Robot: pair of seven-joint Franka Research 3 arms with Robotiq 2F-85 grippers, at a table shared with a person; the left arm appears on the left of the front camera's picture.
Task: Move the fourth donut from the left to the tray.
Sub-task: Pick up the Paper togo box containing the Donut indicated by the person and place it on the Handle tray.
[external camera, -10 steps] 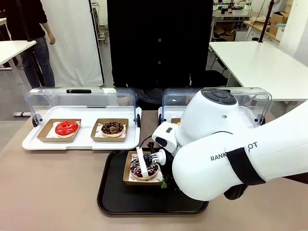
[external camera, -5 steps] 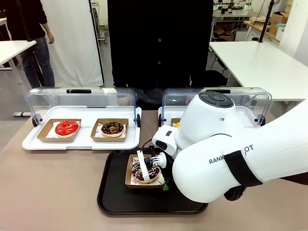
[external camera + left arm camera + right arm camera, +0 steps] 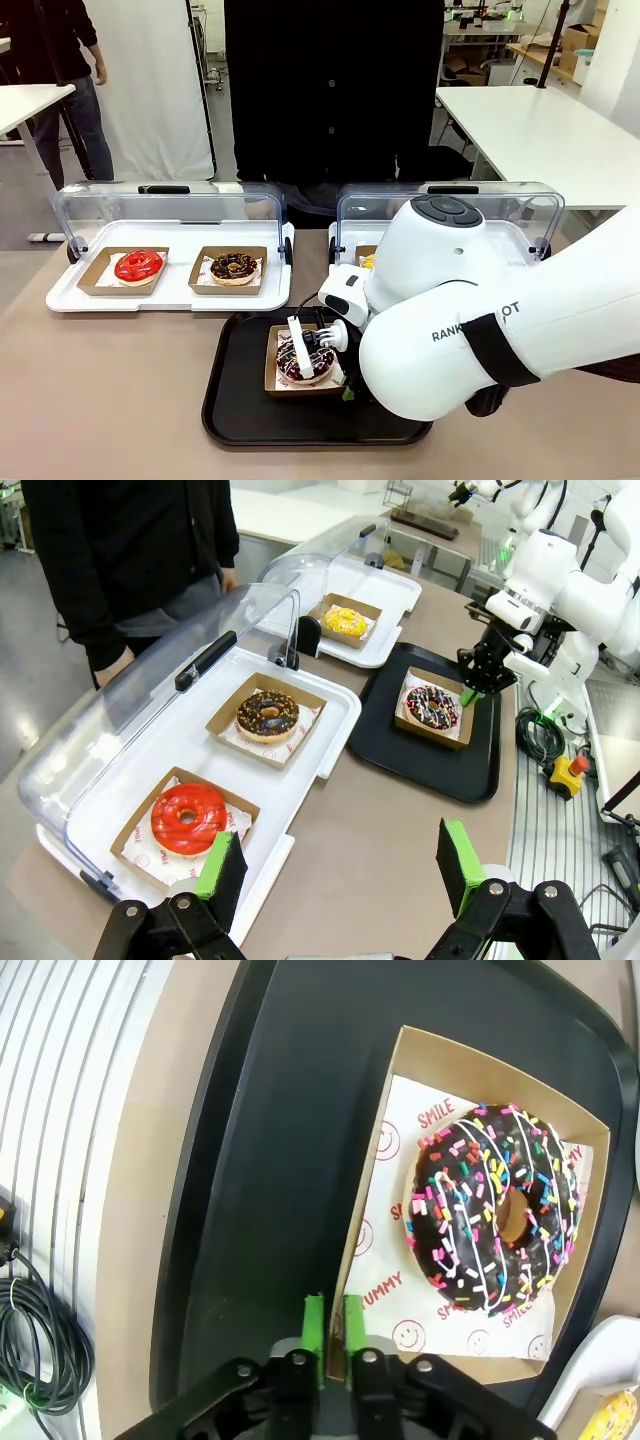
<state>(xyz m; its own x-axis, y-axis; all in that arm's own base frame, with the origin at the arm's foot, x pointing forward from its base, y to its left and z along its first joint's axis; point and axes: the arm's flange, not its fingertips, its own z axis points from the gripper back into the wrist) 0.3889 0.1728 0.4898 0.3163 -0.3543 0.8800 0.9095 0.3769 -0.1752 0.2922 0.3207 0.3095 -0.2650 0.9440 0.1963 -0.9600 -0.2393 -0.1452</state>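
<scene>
Brown tabletop, the tray (image 3: 240,415) at its near edge.
The fourth donut (image 3: 495,1205) sits on it; right gripper (image 3: 334,1335) narrowly straddles the dish wall; left gripper (image 3: 335,868) wide.

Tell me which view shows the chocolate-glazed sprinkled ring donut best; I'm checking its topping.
Right wrist view: the chocolate-glazed sprinkled ring donut is close, from above. Left wrist view shows it small; in the front view the arm partly hides it.

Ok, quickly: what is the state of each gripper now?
Left gripper: open, holding nothing.
Right gripper: jaws either side of the cardboard dish wall; gripping or let go cannot be told.
</scene>
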